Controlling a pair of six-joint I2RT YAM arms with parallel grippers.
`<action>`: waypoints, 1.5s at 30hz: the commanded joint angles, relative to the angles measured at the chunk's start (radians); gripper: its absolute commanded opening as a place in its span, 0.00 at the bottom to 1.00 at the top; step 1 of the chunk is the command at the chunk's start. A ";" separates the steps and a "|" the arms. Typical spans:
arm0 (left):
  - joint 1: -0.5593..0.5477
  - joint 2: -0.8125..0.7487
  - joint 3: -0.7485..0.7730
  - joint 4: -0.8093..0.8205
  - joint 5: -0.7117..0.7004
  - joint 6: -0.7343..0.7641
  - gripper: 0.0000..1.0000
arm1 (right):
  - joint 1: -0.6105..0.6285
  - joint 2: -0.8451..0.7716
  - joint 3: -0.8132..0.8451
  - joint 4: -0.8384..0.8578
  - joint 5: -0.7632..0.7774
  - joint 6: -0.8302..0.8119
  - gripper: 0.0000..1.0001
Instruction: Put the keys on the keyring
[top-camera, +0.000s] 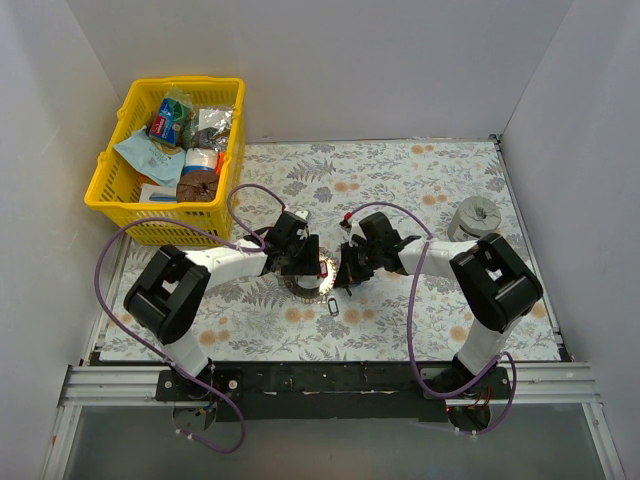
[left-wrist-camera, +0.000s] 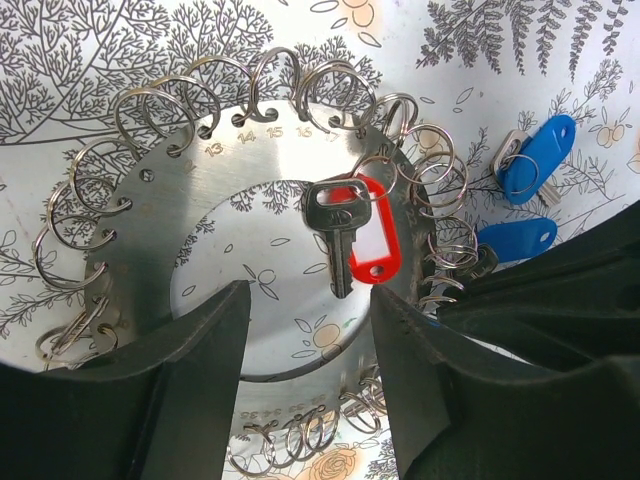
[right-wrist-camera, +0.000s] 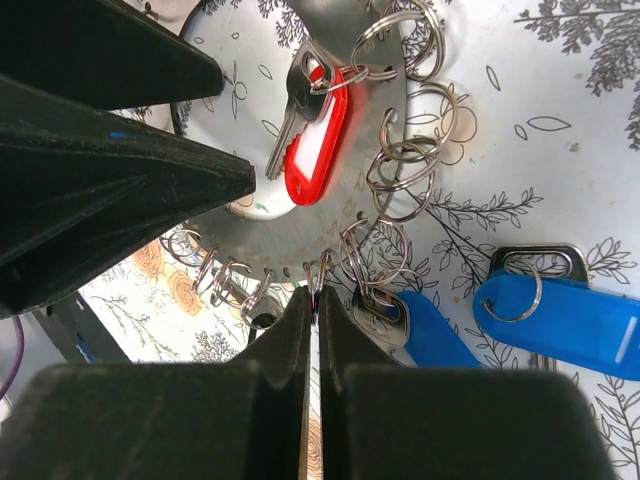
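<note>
The keyring (top-camera: 303, 284) is a flat silvery ring (left-wrist-camera: 200, 200) with many small split rings along its rim, lying between both grippers. A key with a red tag (left-wrist-camera: 368, 240) rests in its middle and shows again as the red tag (right-wrist-camera: 315, 150). Two blue-tagged keys (left-wrist-camera: 535, 155) (left-wrist-camera: 515, 238) lie just outside the rim. My left gripper (left-wrist-camera: 310, 340) is open over the near band of the keyring. My right gripper (right-wrist-camera: 316, 298) is shut on one small split ring at the rim, next to a blue-tagged key (right-wrist-camera: 430, 330); another blue tag (right-wrist-camera: 565, 320) lies farther right.
A yellow basket (top-camera: 110, 190) full of packets stands at the back left. A squat grey cylinder (top-camera: 475, 218) sits at the right, behind my right arm. A small black clip (top-camera: 333, 308) lies on the flowered cloth just in front of the keyring.
</note>
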 joint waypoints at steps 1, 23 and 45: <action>0.003 -0.039 -0.020 -0.008 -0.002 -0.001 0.51 | 0.012 -0.030 0.047 0.025 0.020 -0.016 0.01; 0.003 -0.097 -0.036 -0.045 -0.111 0.002 0.52 | 0.193 -0.079 0.172 -0.203 0.289 -0.186 0.41; 0.021 -0.201 -0.072 -0.043 -0.094 -0.013 0.52 | 0.188 -0.093 0.168 -0.145 0.159 -0.234 0.42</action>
